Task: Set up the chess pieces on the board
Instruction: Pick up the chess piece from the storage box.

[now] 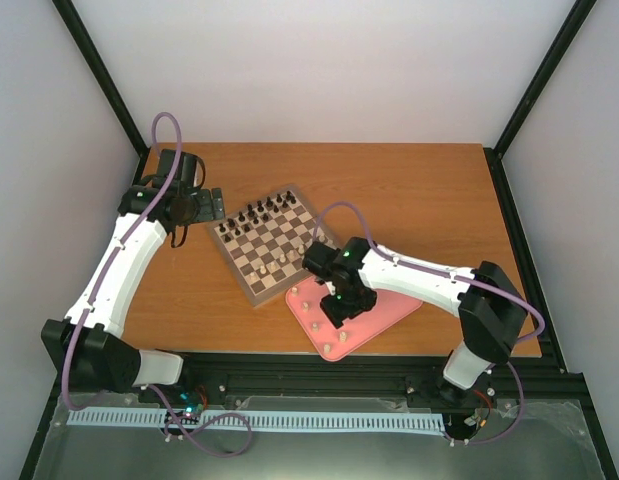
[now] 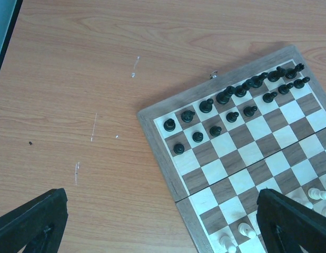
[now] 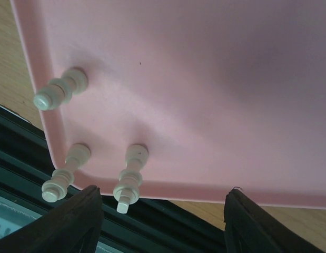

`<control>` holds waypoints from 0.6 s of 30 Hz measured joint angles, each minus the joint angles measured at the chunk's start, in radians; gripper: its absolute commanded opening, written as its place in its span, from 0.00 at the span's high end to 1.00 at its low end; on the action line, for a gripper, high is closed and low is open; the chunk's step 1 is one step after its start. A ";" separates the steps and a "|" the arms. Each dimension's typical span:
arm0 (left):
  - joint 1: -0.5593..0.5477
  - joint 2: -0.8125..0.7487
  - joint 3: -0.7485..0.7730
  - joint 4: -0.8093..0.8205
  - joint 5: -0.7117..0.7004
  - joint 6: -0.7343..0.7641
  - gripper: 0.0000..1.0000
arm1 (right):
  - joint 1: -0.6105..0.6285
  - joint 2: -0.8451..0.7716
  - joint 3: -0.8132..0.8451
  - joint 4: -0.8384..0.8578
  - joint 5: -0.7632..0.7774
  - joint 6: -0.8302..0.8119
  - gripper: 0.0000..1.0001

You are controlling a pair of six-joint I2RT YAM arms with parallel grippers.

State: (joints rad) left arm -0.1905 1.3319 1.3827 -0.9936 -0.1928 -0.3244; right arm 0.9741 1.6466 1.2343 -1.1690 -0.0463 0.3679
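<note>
Jaws on the left arm stand wide open and empty above the worktop (image 2: 73,79), just off the board (image 2: 156,147) corner where the dark pieces (image 2: 226,95) stand; a careless sweep could jolt the board and topple them. Some pale pieces (image 2: 247,230) are on the board's near rows, others on the tray (image 3: 205,79). Right jaws, also open and empty, hang over three close together at its corner; closing off-centre could tip one or knock a neighbour over the rim.
</note>
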 measured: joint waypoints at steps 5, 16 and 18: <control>0.000 0.003 0.000 0.000 0.004 0.000 0.00 | 0.009 -0.004 -0.046 0.031 -0.029 0.015 0.38; 0.000 0.003 0.000 0.000 0.004 0.000 0.00 | 0.016 -0.003 -0.065 0.075 -0.069 -0.004 0.39; 0.000 0.003 0.000 0.000 0.003 0.000 0.00 | 0.016 0.002 -0.066 0.079 -0.074 -0.009 0.39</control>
State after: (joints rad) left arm -0.1905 1.3350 1.3827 -0.9936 -0.1894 -0.3244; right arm 0.9901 1.6482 1.1687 -1.0901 -0.1207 0.3592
